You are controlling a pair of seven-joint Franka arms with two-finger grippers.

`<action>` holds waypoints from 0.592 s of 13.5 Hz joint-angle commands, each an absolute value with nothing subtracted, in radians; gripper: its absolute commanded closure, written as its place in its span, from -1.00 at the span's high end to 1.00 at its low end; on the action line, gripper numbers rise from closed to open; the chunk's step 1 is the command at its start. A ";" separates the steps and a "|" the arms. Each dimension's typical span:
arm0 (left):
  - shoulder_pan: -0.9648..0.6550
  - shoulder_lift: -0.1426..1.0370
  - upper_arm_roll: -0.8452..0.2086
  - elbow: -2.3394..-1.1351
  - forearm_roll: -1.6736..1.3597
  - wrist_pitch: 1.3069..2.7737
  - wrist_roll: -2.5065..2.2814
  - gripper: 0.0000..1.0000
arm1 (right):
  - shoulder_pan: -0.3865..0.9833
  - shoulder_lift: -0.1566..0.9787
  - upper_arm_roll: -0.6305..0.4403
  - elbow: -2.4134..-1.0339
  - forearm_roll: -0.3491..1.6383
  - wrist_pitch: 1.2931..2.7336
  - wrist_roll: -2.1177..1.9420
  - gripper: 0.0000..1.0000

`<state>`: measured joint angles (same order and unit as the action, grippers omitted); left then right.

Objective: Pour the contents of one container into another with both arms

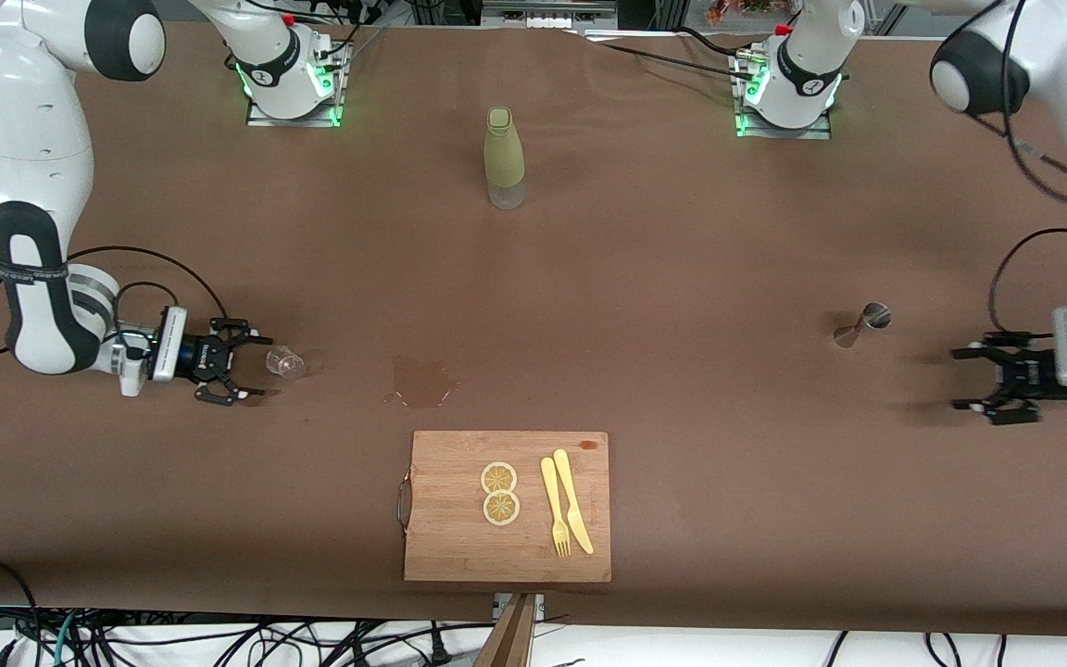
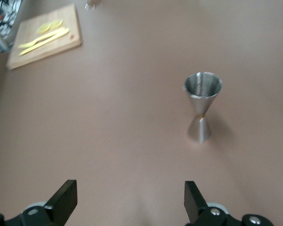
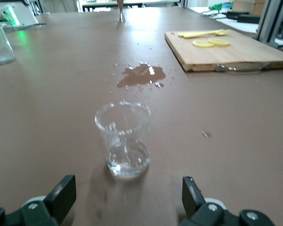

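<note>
The steel jigger (image 1: pixel 863 324) stands upright on the table toward the left arm's end, also seen as the jigger (image 2: pixel 202 106) in the left wrist view. My left gripper (image 1: pixel 967 377) is open, well above the table, a good way short of it. The tiny clear glass (image 1: pixel 284 362) stands upright toward the right arm's end, and the right wrist view shows the glass (image 3: pixel 124 139) with a little liquid at its base. My right gripper (image 1: pixel 249 365) is open and sits just beside the glass, which lies ahead of its fingertips, not between them.
A wet spill (image 1: pixel 420 383) lies mid-table. A wooden cutting board (image 1: pixel 445 542) with two lemon slices (image 1: pixel 499 493), a yellow fork and knife (image 1: pixel 567 503) lies nearer the front camera. The olive-green bottle (image 1: pixel 504 157) stands between the arms' bases.
</note>
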<state>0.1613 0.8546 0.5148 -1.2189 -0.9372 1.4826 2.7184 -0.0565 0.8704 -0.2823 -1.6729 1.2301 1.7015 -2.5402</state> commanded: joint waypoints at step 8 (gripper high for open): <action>0.009 0.321 0.471 -1.457 -0.476 1.825 2.326 1.00 | -0.055 0.854 -0.350 -1.335 0.982 1.606 -1.912 1.00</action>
<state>0.0406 0.4006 0.4871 -1.3938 -0.5632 1.7591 2.4451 -0.0552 0.8510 -0.3372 -1.4062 1.0243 1.6520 -2.0438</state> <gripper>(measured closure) 0.000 0.000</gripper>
